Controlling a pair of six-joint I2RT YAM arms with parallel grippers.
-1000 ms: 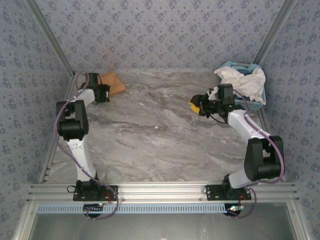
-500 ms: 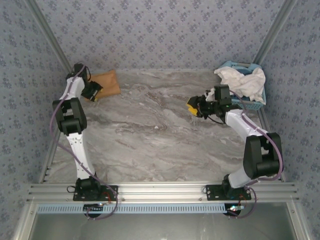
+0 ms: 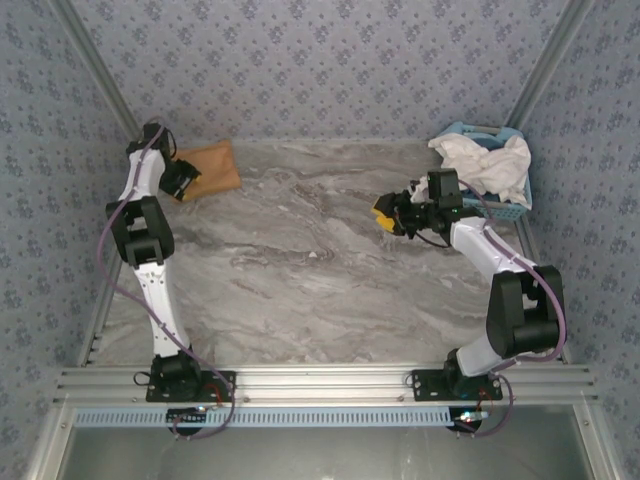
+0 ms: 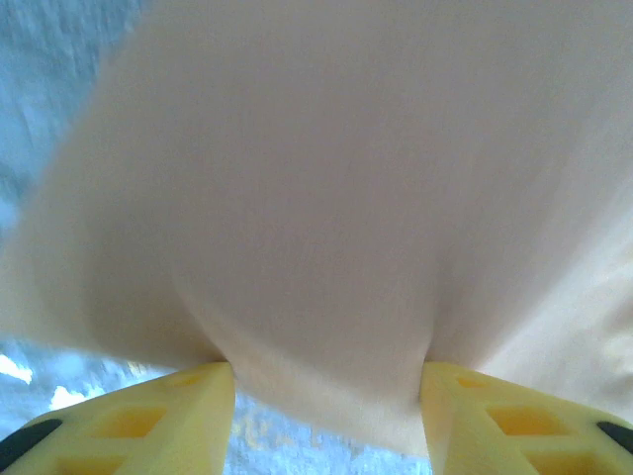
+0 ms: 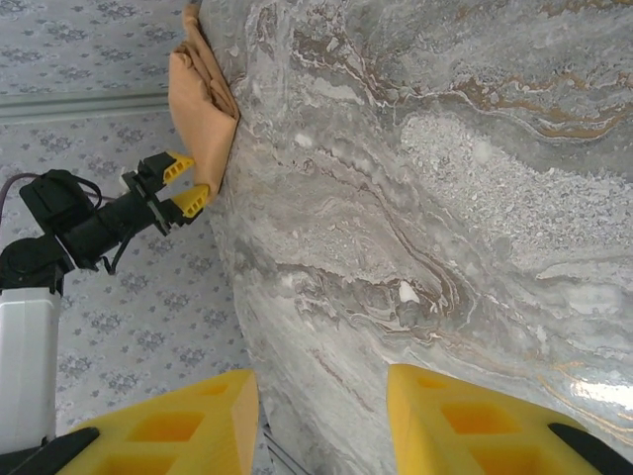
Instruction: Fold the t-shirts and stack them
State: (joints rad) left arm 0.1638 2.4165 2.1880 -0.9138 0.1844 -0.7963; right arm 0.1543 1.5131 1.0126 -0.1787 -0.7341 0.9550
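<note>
A tan-orange t-shirt lies folded at the far left of the table, near the back wall. My left gripper is at its left edge. Seen from the left wrist, the tan cloth spreads across the frame, and its folded edge bulges between the yellow fingers. The left gripper is open around that edge, not pinching it. From the right wrist, the left gripper straddles the shirt's corner. A white t-shirt is heaped in the basket. My right gripper hovers open and holds nothing.
A light blue lattice basket stands at the back right corner, just behind my right arm. Patterned walls close in the table at the back and on both sides. Bare marble tabletop stretches between the two arms.
My left arm swung left towards the corner, and the tan shirt turned a little with it. Its jaws have widened. The right arm barely moved.
</note>
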